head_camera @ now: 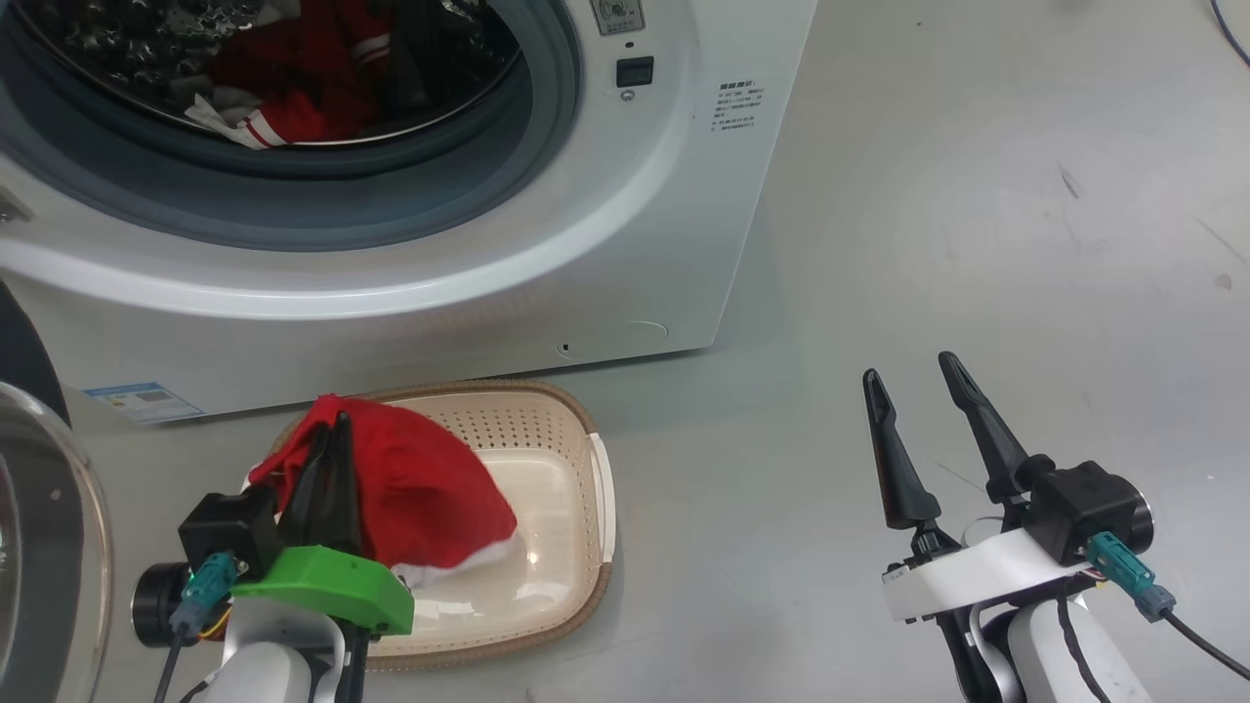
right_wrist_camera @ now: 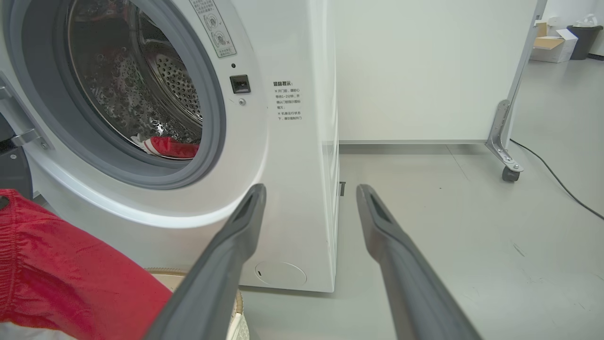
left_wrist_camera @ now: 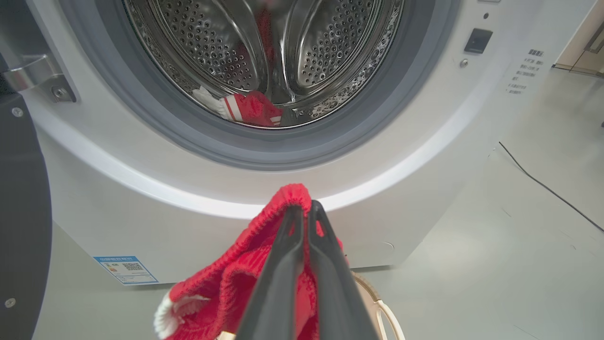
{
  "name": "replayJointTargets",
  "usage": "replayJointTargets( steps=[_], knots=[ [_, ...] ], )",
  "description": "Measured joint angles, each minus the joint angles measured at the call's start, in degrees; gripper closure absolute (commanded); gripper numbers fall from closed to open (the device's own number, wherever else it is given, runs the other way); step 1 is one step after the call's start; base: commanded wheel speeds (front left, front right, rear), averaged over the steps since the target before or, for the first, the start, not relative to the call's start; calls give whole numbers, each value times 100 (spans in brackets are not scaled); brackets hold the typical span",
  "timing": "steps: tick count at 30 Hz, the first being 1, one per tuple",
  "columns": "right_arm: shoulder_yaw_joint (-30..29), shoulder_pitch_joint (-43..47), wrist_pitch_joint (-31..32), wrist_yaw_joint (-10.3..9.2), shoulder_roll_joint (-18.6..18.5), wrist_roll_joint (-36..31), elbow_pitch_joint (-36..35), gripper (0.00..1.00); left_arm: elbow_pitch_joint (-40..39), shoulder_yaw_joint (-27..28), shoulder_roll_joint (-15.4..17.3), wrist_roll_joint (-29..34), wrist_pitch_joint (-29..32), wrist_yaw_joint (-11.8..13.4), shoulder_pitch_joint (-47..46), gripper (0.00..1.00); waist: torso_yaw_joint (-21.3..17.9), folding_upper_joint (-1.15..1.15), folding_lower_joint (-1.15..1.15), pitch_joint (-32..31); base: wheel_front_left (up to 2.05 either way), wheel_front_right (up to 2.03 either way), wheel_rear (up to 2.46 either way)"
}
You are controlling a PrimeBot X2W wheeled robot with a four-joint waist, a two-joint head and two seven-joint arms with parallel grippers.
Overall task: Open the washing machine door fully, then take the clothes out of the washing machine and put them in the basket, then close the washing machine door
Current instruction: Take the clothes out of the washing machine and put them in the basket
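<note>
The white washing machine stands with its drum mouth uncovered; its door hangs swung out at the far left, glass bowl showing. More red and white clothes lie inside the drum, also seen as clothes and clothes. My left gripper is shut on a red garment with a white hem, held over the cream basket in front of the machine. In the left wrist view the left gripper pinches the garment. My right gripper stands open over bare floor, right of the basket.
A grey floor spreads to the right of the machine. A black cable and a wheeled metal frame leg lie further right, by a white wall panel. A blue sticker marks the machine's lower front.
</note>
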Motion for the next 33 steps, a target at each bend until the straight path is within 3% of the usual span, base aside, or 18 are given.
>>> replayJointTargets(
  steps=[11,33],
  knots=[
    [34,-126,0,-1,-1,2,-151,0,743,7,-14,-86,100,-4,-170,100,-163,0,0,435,0,0,0],
    [131,-818,-1,2,-3,124,-471,0,2713,-190,-80,-146,999,-183,-1868,100,-559,0,0,1815,0,0,0]
  ],
)
